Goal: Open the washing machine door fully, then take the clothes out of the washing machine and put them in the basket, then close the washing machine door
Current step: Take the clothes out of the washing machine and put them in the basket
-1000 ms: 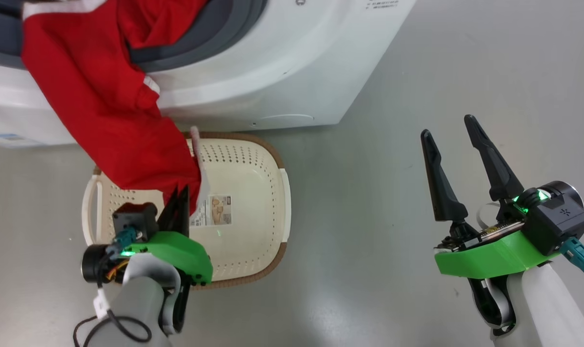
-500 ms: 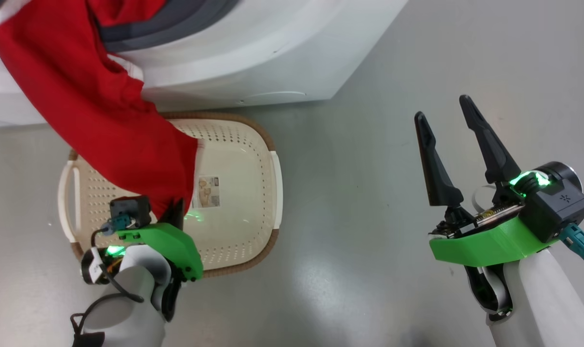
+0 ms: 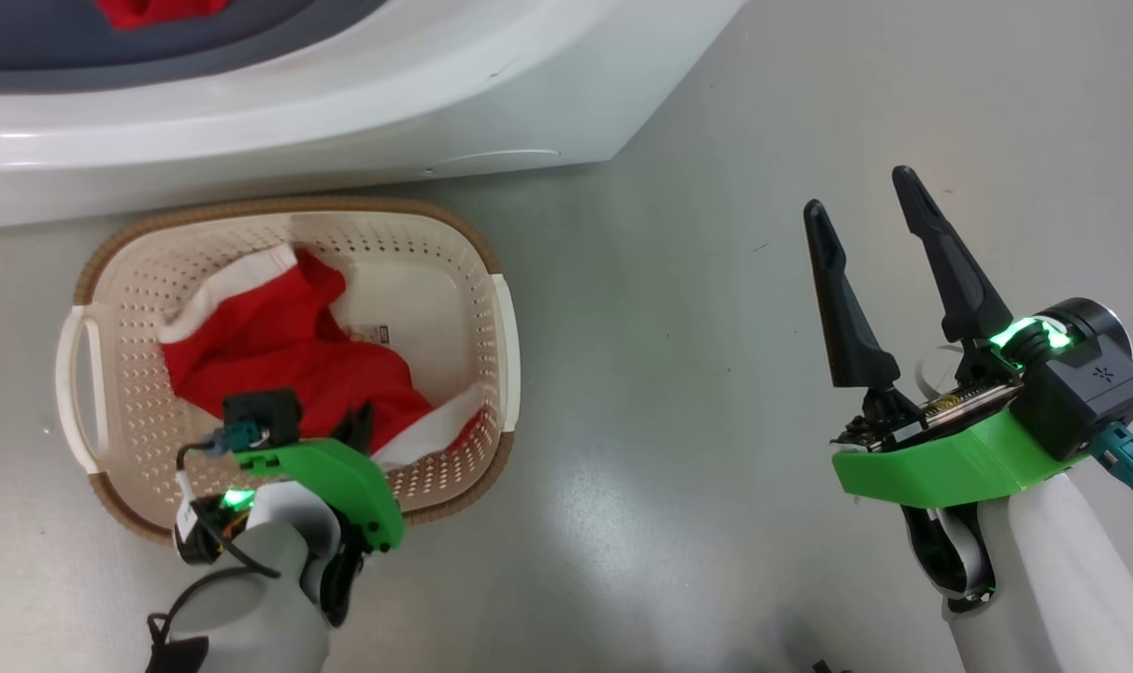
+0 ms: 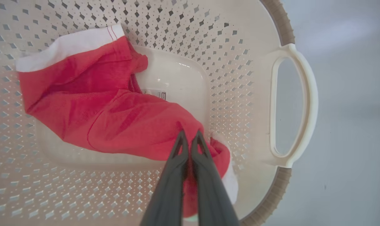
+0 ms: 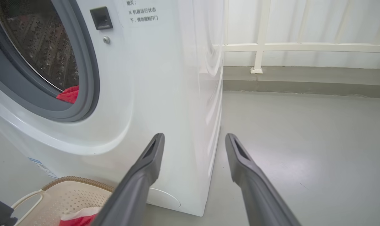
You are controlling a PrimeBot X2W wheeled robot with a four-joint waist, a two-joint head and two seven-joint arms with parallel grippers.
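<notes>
Head view first: we look down on the basket, which sits on the grey floor just in front of the washing machine. Inside it lie the clothes, a red heap with white trim. They spread over the bottom from the far left corner toward the near right wall and partly cover a paper label. Our left gripper reaches down into the basket at its near side, over the red heap.

In the left wrist view its two dark fingers are pressed together and clenched on a fold of the clothes. Red fabric shows in the slit between them and bunches around their tips. One white side handle of the basket stands at the right of that view, set between stretches of brown rim.

Our right gripper hangs over bare floor, well apart from the basket and to the right of the washing machine's corner. Its jaws are released and spread wide, with nothing between them. Its wrist view looks along the floor at the front and side of the washing machine. The round opening with its grey seal is uncovered, and a bit of red cloth lies on the lower part of the seal. Behind, a white railing runs along the wall.
</notes>
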